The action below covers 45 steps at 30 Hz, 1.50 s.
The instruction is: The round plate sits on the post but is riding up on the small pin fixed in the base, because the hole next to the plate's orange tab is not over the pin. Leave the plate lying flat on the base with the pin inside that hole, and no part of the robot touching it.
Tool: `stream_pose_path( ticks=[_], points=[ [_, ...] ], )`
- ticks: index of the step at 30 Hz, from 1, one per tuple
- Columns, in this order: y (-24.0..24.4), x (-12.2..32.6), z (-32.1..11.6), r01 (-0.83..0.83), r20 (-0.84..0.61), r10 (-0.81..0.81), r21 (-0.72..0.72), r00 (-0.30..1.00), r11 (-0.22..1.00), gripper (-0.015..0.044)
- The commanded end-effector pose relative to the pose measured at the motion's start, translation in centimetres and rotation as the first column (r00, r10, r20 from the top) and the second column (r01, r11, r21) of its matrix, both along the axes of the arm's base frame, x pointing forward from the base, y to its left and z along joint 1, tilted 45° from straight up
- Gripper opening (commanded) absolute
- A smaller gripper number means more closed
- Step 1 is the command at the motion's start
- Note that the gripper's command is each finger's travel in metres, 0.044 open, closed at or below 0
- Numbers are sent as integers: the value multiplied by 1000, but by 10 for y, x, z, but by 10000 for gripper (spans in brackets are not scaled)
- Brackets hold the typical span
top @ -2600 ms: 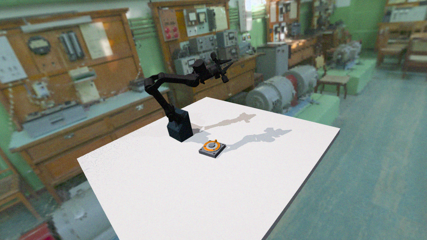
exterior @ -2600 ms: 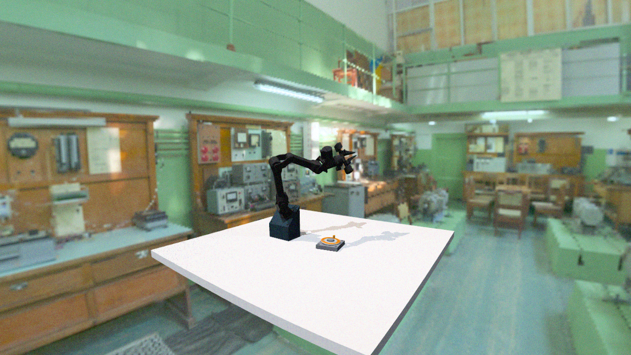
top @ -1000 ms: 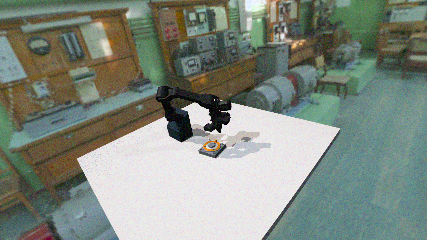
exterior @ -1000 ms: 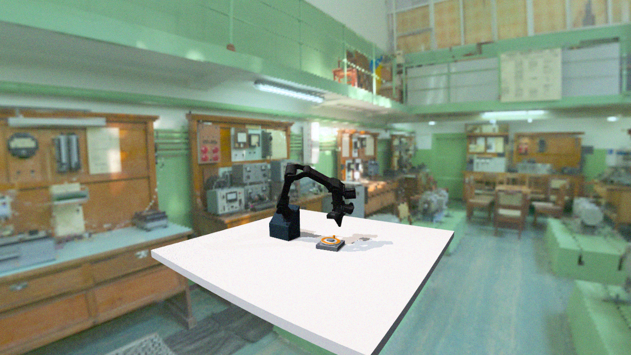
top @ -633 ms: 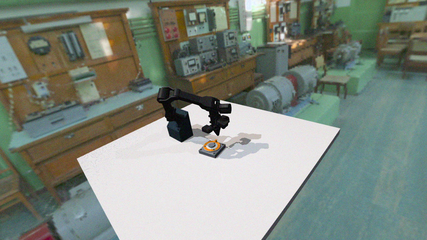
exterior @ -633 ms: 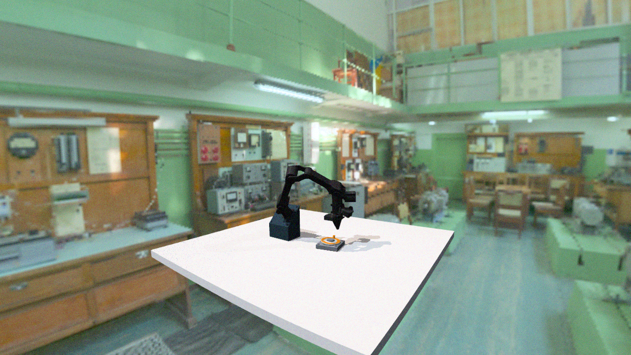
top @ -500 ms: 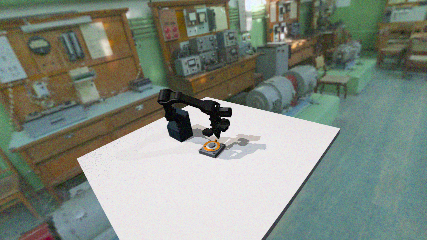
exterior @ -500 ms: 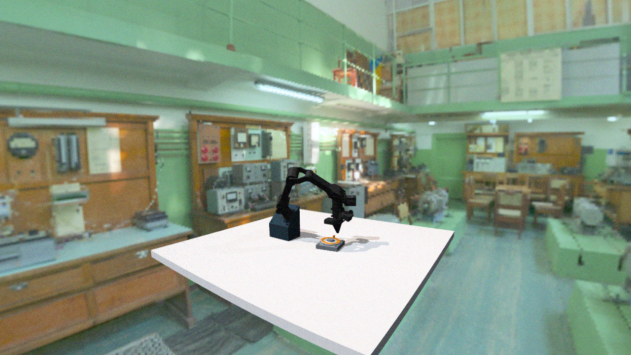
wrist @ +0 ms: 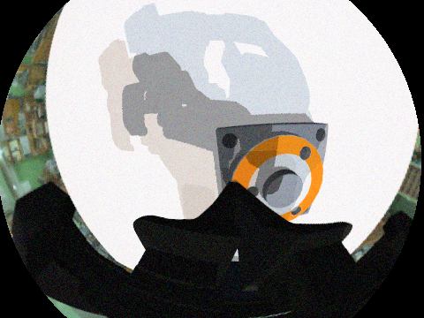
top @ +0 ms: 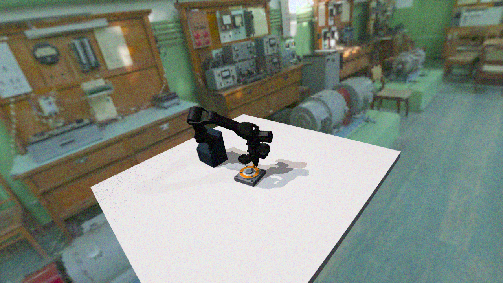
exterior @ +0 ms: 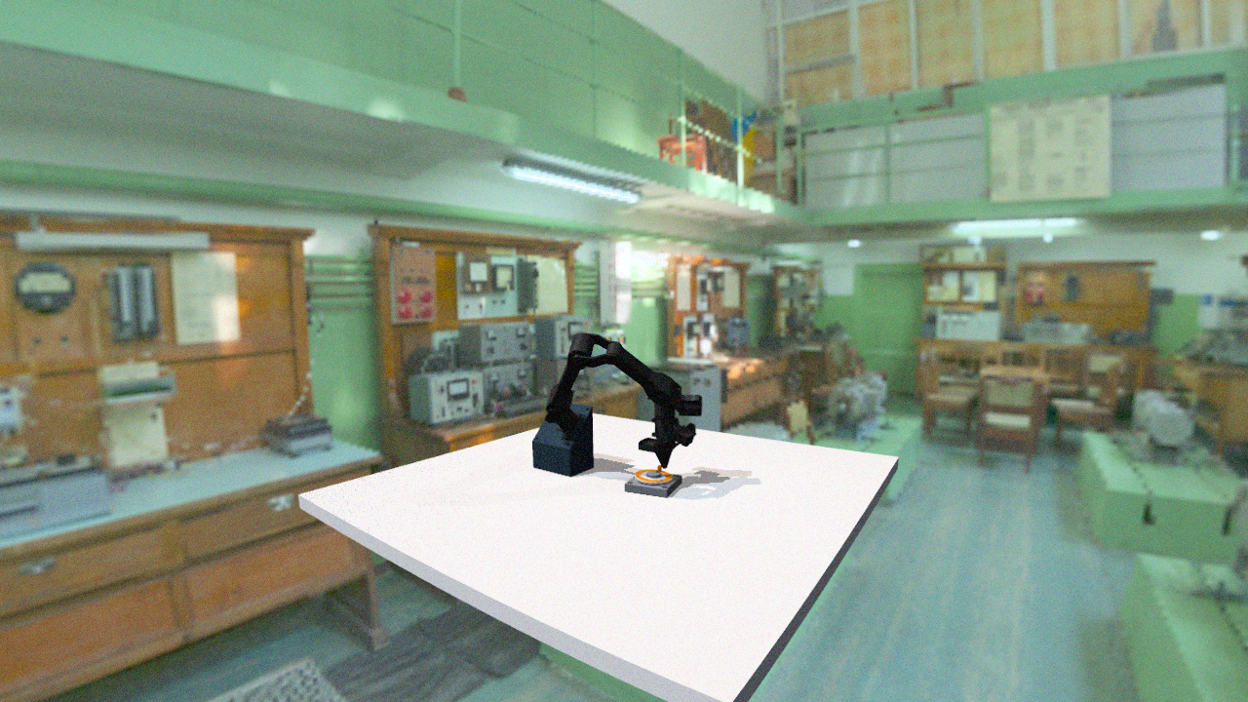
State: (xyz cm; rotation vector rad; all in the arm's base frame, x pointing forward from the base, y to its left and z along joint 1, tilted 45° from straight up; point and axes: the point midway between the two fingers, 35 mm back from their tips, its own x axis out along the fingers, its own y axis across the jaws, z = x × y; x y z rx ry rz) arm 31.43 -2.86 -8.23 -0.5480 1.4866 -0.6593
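This is an old electrical laboratory or training workshop. Wooden instrument panels line the green walls, fitted with dial meters, switches and boxed test sets (all rather blurred). Large grey electric motors sit on low green plinths on the floor. Wooden chairs and desks fill the far end, and a railed gallery runs overhead under strip lights.
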Motion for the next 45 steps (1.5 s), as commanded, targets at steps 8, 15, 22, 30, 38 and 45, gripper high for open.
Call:
stream_pose_path(
  ticks=[8,15,22,30,38,45],
  points=[
    [-1,-13,1,-2,4,2,-2,1000,1000,0],
    [-2,-21,2,-2,3,2,-2,1000,1000,0],
    [-4,-29,4,-2,3,2,-3,1000,1000,0],
    [-8,-37,8,-2,2,2,-3,1000,1000,0],
    [-11,-45,15,-2,1,2,-3,1000,1000,0],
    [-15,-50,21,-2,1,2,-3,1000,1000,0]
  ],
)
